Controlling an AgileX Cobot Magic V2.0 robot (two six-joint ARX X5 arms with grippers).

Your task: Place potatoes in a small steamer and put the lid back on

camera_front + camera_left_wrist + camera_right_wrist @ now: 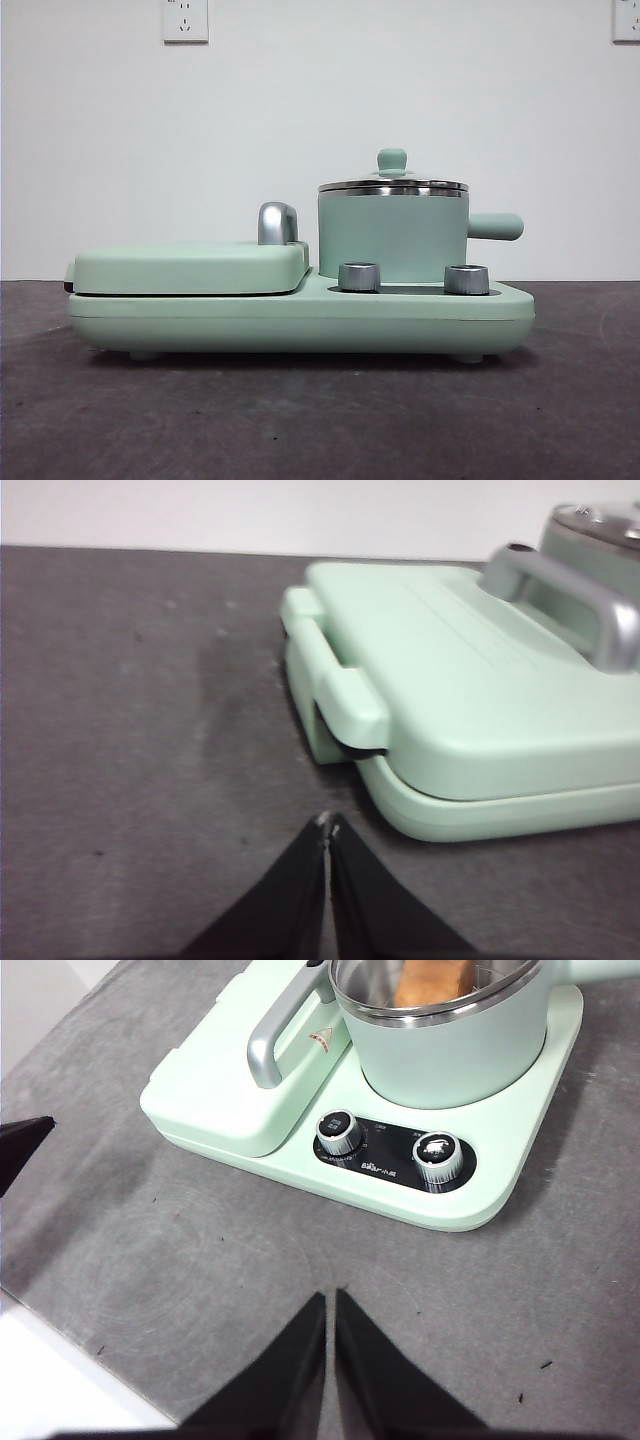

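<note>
In the front view the small steamer (392, 238) stands on the green cooker base (300, 312), behind two silver dials, with the lid (392, 184) resting on its rim beside the flat griddle cover (190, 268). In my left wrist view my left gripper (328, 825) is clenched on nothing, above the grey table (150, 730) near the corner of the griddle cover. In my right wrist view my right gripper (330, 1298) is also pressed together and empty in front of the dials, and the potato (433, 980) lies inside the steamer.
</note>
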